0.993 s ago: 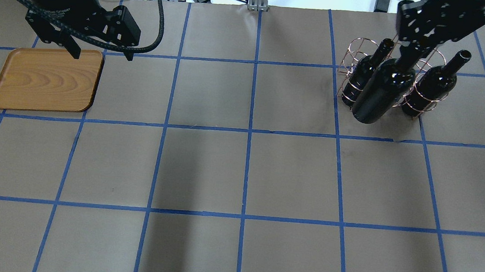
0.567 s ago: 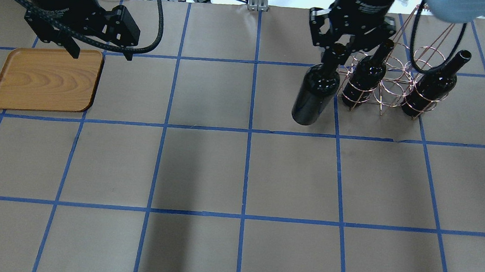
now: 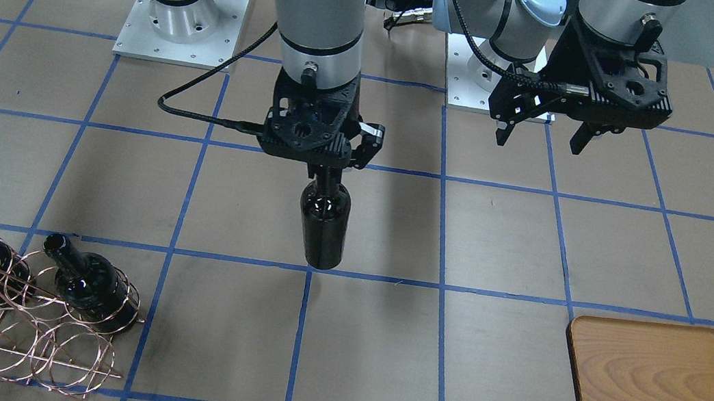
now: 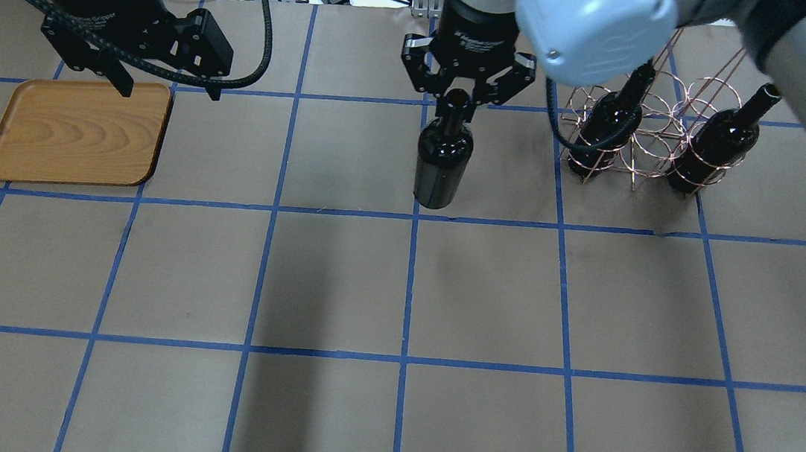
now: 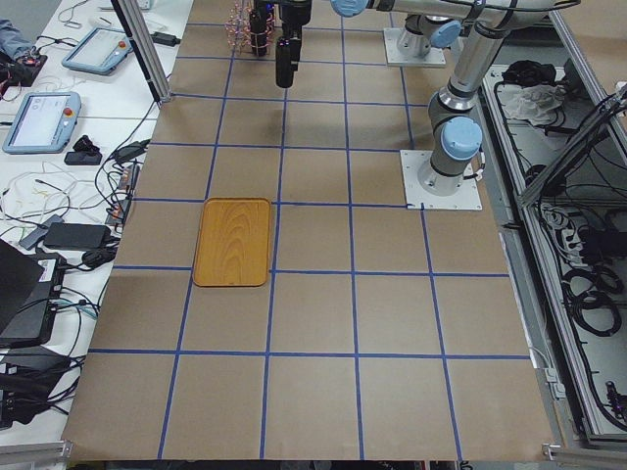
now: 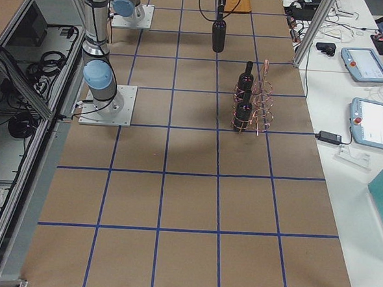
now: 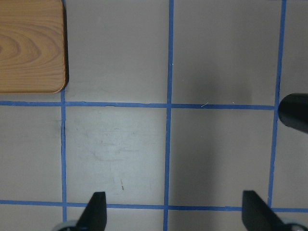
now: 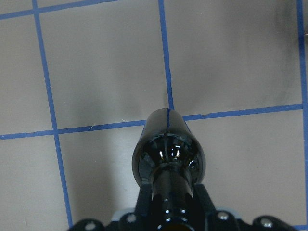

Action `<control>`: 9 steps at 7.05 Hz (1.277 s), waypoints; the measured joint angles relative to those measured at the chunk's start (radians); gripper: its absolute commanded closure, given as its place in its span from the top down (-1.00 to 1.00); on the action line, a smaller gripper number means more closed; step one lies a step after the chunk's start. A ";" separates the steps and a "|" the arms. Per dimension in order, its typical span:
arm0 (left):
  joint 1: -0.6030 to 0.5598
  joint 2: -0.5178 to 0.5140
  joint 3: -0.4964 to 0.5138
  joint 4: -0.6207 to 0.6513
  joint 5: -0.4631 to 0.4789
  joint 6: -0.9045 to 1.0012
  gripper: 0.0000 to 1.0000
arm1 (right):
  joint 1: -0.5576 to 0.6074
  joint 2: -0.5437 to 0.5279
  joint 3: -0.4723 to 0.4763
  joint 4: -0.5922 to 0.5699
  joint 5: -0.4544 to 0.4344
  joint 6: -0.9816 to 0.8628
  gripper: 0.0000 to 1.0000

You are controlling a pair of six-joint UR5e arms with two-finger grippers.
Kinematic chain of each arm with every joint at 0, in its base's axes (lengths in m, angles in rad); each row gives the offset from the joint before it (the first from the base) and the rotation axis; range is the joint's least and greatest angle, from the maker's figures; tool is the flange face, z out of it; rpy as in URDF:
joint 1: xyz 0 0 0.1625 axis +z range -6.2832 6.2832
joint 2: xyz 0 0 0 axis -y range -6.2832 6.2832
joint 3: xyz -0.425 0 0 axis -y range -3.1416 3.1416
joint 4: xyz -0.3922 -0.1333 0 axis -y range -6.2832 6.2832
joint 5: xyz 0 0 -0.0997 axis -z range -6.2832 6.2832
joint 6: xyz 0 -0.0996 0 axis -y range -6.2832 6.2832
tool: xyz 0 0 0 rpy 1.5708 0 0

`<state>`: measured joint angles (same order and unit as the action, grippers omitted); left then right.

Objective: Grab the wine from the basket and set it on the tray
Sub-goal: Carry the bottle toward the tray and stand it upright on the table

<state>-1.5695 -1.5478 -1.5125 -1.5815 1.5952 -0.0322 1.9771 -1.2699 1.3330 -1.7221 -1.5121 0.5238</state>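
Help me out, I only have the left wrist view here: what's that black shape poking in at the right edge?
Observer: That is the wine, held upright by its neck in the right gripper.
Operator: Is it over the tray yet?
Observer: No. The tray lies far off toward the robot's left, with nothing on it.
Operator: Anything left in the basket?
Observer: Yes, one bottle and a second bottle stand in the basket.

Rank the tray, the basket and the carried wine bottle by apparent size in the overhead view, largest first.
1. The tray and the basket: nearly alike in spread. The right arm hides part of the basket, so I won't rank them.
2. The wine: clearly smallest, though lifted nearer the camera.
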 measured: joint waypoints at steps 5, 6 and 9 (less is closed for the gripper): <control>0.004 0.004 0.000 -0.002 0.005 0.032 1.00 | 0.135 0.068 0.000 -0.081 -0.009 0.164 -1.00; 0.008 0.009 0.001 -0.003 0.019 0.077 1.00 | 0.149 0.073 0.000 -0.082 -0.009 0.171 -1.00; 0.055 0.027 0.000 -0.005 0.038 0.150 1.00 | 0.170 0.091 0.000 -0.083 -0.008 0.176 -0.02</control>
<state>-1.5150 -1.5208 -1.5125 -1.5867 1.6332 0.1173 2.1467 -1.1786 1.3330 -1.8048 -1.5202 0.6998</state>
